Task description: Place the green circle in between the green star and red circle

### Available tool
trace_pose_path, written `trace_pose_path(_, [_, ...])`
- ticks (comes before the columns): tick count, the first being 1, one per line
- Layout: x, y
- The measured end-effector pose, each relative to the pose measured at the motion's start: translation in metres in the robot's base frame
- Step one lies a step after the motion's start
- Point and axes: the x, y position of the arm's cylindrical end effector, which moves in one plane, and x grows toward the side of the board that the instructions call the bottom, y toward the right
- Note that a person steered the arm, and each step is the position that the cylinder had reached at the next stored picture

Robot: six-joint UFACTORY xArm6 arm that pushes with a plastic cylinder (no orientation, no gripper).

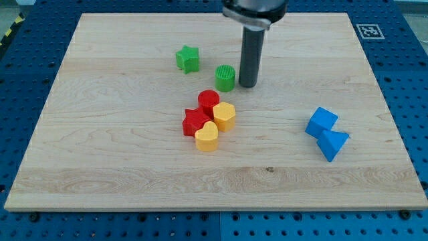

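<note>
No jaws are fitted and nothing is gripped: the arm ends in a straight dark rod, and my tip [248,85] is seen resting on the bench just to the view's right of the small green plastic circle [225,77], very close to it, though contact cannot be confirmed. The green circle is found to the view's right of the gap between the green plastic star [188,58], up and to the view's left, and the red plastic circle [208,101], just below it; it lies nearer the red one and looks close to the wanted spot already. The piece is judged light, rigid and smooth-based, likely to slide readily and to roll off a push that is not centred, so it is best met squarely on its side wall with short strokes. Packed against the red circle are a red star-like block [194,122], a yellow hexagonal block [225,115] and a yellow heart [207,136], which could be disturbed by an overshoot. Two blue blocks [326,132] sit well apart at the view's right. The pale wooden bench [120,167] is flat, lying on a blue perforated base [414,80].
</note>
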Motion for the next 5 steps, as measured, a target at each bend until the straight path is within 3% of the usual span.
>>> trace_pose_path(5, [0.0,-0.06])
